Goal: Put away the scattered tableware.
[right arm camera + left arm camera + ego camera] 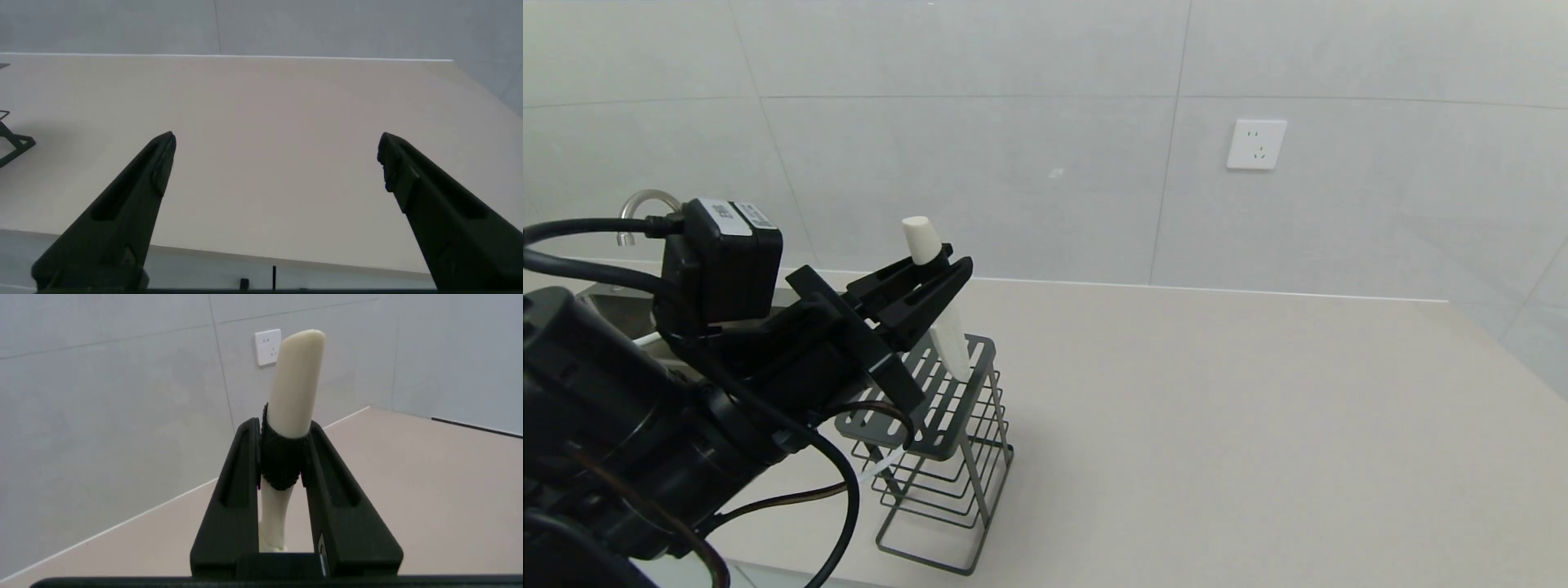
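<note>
Kitchen. Evidence: beige worktop [1217, 408] against grey tiled wall [1013, 122]; sink [605, 298] with curved faucet [645, 193] at robot's left; wall socket [1256, 144]; wire cutlery rack [943, 408] on worktop.

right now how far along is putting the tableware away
Done: no item that I can see; none shows inside the wire rack. In hand: the left gripper is shut on a white utensil, tilted, its lower end at the rack's slotted top. Left: lower it into a slot and release. The right gripper hangs open over the counter, holding nothing.
</note>
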`<state>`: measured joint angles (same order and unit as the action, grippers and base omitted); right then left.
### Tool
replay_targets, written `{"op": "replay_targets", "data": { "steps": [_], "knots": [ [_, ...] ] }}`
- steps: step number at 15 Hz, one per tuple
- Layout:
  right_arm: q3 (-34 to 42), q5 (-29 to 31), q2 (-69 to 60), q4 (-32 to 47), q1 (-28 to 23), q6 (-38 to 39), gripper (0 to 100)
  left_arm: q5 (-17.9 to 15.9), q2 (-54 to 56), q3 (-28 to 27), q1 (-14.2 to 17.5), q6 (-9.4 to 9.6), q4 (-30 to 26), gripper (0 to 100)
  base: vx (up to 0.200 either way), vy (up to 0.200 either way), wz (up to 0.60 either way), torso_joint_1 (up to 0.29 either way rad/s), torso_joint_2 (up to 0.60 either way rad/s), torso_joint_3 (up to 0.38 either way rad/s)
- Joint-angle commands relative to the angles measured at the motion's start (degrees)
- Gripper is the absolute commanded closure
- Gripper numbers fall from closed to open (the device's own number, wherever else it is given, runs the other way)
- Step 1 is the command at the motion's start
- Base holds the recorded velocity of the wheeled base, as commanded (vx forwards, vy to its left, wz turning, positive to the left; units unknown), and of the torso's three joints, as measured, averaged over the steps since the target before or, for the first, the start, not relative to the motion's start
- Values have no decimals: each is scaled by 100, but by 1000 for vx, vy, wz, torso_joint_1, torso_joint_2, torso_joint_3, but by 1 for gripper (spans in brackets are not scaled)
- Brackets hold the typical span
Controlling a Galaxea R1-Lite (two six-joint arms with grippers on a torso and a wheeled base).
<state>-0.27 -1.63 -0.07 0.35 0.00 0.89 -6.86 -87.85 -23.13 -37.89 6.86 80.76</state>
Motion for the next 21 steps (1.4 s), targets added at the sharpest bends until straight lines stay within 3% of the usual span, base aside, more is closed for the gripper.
{"op": "replay_targets", "data": {
  "steps": [1, 11, 20, 21],
  "knots": [
    [0, -4, 7, 0, 0, -1, 0, 1, -22, 36, 1, -1, -17, 100, 0, 0, 0, 0, 0, 0],
    [0, -4, 7, 0, 0, -1, 0, -26, -22, -192, 1, 184, -17, 100, 0, 0, 0, 0, 0, 0],
    [0, -4, 7, 0, 0, -1, 0, -26, 48, -359, -8, 219, -166, 100, 0, 0, 0, 0, 0, 0],
    [0, -4, 7, 0, 0, -10, 0, 1, 75, -412, -8, 360, -342, 100, 0, 0, 0, 0, 0, 0]
  ]
}}
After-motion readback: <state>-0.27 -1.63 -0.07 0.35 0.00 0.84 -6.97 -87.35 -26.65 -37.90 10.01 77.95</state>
